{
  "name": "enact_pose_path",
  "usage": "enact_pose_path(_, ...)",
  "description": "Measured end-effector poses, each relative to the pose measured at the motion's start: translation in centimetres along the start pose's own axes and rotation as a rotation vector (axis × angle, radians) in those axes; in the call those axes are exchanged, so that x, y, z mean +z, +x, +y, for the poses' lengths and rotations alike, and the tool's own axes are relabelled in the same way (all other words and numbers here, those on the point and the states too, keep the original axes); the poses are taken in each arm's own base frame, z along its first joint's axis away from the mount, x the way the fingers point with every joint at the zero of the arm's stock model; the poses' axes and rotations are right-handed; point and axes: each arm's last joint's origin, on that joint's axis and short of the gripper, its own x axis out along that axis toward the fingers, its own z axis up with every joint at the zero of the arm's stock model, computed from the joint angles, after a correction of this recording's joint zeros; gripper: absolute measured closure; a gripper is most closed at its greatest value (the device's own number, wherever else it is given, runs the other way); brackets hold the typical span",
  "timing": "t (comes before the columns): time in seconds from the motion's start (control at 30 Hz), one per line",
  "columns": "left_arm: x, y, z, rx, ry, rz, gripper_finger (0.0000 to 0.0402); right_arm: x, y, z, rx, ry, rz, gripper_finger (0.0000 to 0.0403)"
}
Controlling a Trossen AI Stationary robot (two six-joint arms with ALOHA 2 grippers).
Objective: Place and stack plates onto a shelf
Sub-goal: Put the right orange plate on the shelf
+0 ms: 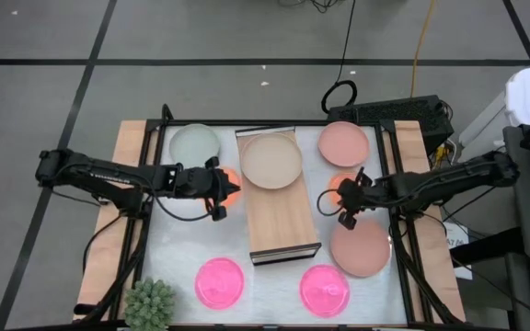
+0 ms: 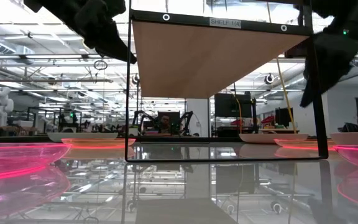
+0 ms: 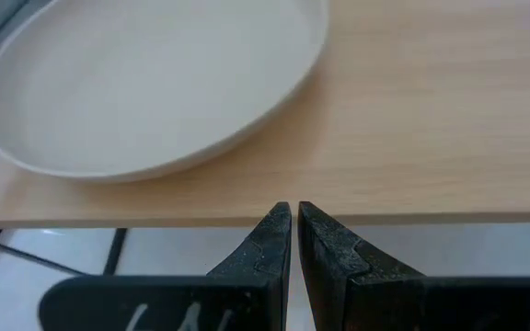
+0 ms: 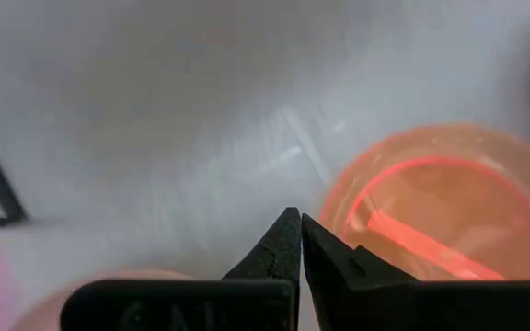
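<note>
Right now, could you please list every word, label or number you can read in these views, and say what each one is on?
"SHELF 1/4": on a small white label at the top edge of the shelf, low view; the last characters are small, so uncertain.
The other views show no readable text.

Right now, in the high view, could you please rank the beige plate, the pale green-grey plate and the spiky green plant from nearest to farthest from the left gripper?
1. Beige plate: on the shelf, just past the left gripper, toward the far end.
2. Pale green-grey plate: on the table at the far left corner.
3. Spiky green plant: at the near left corner, clearly farthest.
</note>
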Motion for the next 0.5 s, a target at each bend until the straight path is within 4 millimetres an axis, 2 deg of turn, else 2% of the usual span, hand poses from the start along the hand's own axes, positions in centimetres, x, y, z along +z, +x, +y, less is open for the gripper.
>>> enact_pose_path(0.17, 0.0, -0.2, -0.9, -0.031, 0.01, -0.004, 0.0371, -0.1, 1.3, 0.8, -0.022, -0.076, 0.046, 0.0381)
enact_pose_path(0.5, -0.1, -0.5, -1.9, -0.063, 0.027, -0.009, 0.0371, -0.5, 2.6, 1.4, -0.14, -0.154, 0.051, 0.0281)
